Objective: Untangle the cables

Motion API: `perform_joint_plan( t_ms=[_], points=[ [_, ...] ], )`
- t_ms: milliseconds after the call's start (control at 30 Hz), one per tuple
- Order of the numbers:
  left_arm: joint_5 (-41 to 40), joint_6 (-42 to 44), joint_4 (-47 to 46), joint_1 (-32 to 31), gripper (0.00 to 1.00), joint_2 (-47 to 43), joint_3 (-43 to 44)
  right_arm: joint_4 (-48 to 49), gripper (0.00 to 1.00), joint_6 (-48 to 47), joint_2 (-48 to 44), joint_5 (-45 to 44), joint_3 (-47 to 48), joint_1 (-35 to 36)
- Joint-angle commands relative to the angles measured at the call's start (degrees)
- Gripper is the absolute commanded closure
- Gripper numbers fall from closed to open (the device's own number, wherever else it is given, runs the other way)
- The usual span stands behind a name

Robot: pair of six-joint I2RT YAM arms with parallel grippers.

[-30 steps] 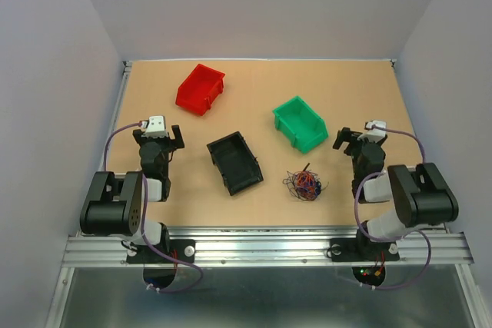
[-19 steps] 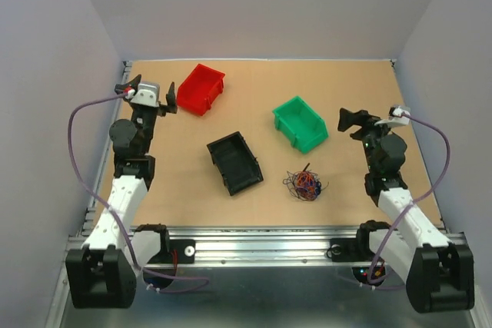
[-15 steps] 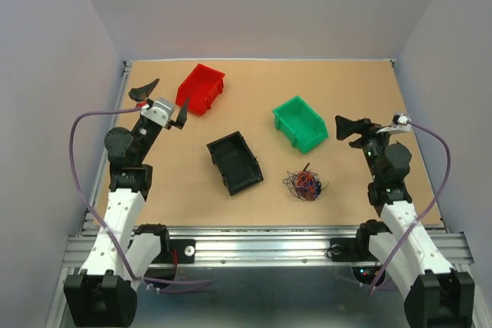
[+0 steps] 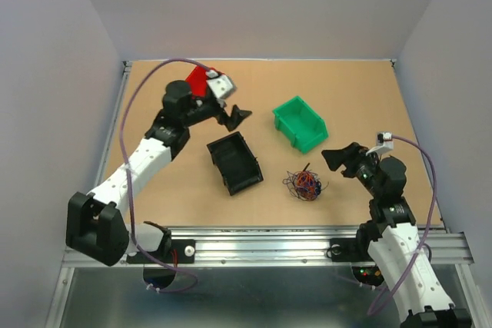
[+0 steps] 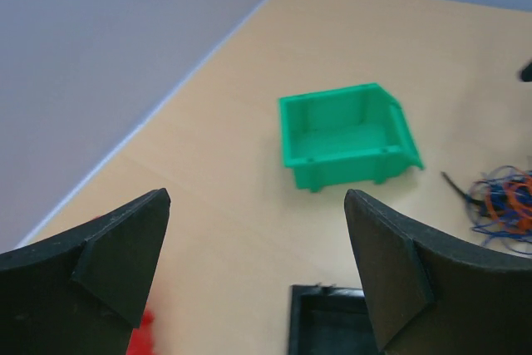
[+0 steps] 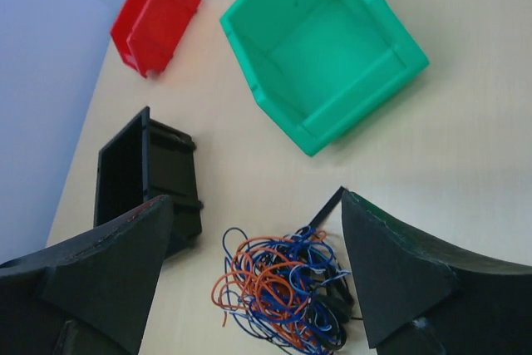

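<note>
The cables [image 4: 306, 184] lie as a fist-sized tangle of orange, blue and black wires on the table, right of centre. In the right wrist view the cables [image 6: 283, 288] sit on the table just below and between the two fingers. My right gripper [image 4: 340, 160] hovers just right of the tangle, open and holding nothing [image 6: 253, 201]. My left gripper [image 4: 227, 105] is stretched out over the table between the red and black bins, open and empty [image 5: 256, 205]. From there the cables [image 5: 503, 205] show at the far right edge.
A green bin [image 4: 300, 123] stands behind the tangle, also the green bin [image 6: 324, 47]. A black bin [image 4: 234, 162] lies left of the tangle. A red bin [image 4: 197, 78] at the back left is partly hidden by the left wrist. Walls close three sides.
Both arms unfolded from their rest pose. The left arm swung right toward the table's middle. The right gripper came forward and up beside the tangle.
</note>
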State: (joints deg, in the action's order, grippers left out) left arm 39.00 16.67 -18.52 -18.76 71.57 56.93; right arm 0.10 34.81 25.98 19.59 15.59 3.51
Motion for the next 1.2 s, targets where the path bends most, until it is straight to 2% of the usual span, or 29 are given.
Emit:
perform_joint_plan(
  t_ms=[0,100,200,233,267,300,333,400,467,533,567,633,733,767,867,1067,1167],
  points=[
    [-8.8,1.7,3.8,-10.1,0.01,2.4,2.8,-2.7,0.13,0.4,2.1,-1.9,0.3,3.1],
    [-11.2,3.3,6.4,-12.3,0.01,3.6,1.2,-1.9,0.13,-0.5,7.8,-7.4,1.7,8.3],
    [-12.4,4.8,6.6,-13.3,0.01,2.4,-2.9,-0.9,0.13,-1.6,15.9,-16.0,3.5,16.6],
    [-12.7,5.2,6.6,-13.4,0.01,2.1,-3.7,-0.6,0.12,-1.8,18.0,-19.3,4.3,24.1],
    [-13.8,5.6,6.5,-13.4,0.01,1.6,-4.3,-0.6,0.1,-2.0,20.8,-26.6,5.7,27.7],
    [-14.2,5.9,6.3,-13.4,0.01,1.6,-5.1,-0.5,0.1,-1.9,25.7,-29.0,6.5,33.1],
    [-14.9,6.0,6.3,-13.5,0.01,1.7,-5.2,-0.5,0.09,-1.8,28.5,-30.7,7.2,34.8],
    [-15.5,5.9,6.3,-13.5,0.01,1.8,-5.2,1.0,0.1,-1.1,32.0,-33.3,8.0,36.3],
    [-16.2,6.0,6.0,-13.5,0.01,2.6,-5.3,4.0,0.18,-1.1,35.4,-32.4,7.9,36.7],
    [-17.7,6.1,6.0,-13.4,0.02,3.7,-5.1,6.0,0.34,-1.2,36.4,-31.3,7.8,36.9],
    [-19.7,6.4,6.1,-13.5,0.02,5.1,-5.0,6.2,0.5,-1.1,36.9,-31.2,7.9,37.0],
    [-21.9,6.9,7.4,-13.5,0.04,7.3,-3.9,6.5,0.61,-1.1,36.8,-31.6,8.0,37.0],
    [-27.0,7.6,10.3,-13.5,0.06,9.5,-1.6,7.5,0.62,-1.1,35.6,-32.5,7.5,37.1],
    [-29.7,8.1,11.0,-13.5,0.07,10.9,-1.1,7.8,0.7,-1.0,34.4,-32.7,6.7,37.1],
    [-33.2,9.2,16.1,-13.5,0.09,14.0,1.3,8.6,0.71,-0.7,31.8,-34.1,4.9,37.2],
    [-35.5,10.8,20.9,-13.0,0.16,17.8,2.8,8.9,0.73,-0.4,28.5,-35.1,2.6,37.2],
    [-33.1,10.8,22.6,-12.1,0.22,18.8,3.6,9.0,0.73,-0.4,28.3,-35.1,2.2,37.2]
  ],
)
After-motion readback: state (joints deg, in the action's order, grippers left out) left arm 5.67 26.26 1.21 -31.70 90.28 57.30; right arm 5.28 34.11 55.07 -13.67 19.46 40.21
